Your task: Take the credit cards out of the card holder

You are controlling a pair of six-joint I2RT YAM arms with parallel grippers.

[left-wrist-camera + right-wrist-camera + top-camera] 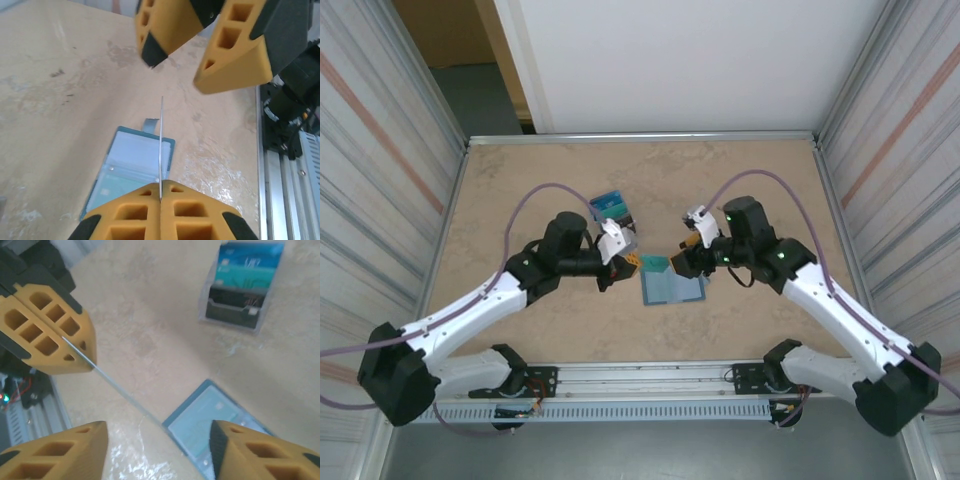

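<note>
The card holder (672,288) lies open and flat on the table, its pale pocket panels facing up (132,160) (215,412). My left gripper (623,260) (161,187) is shut on one credit card (161,145), held on edge above the holder. In the right wrist view the card appears as a thin line (120,389) running out from the left gripper (86,359). My right gripper (686,256) (158,426) is open, its fingers either side of the card's free end without touching it. From the left wrist it shows as two spread yellow fingers (176,71).
A small clear box (613,210) (242,285) with blue and teal cards sits on the table behind the left gripper. The metal rail (285,190) runs along the near table edge. Striped walls close in both sides.
</note>
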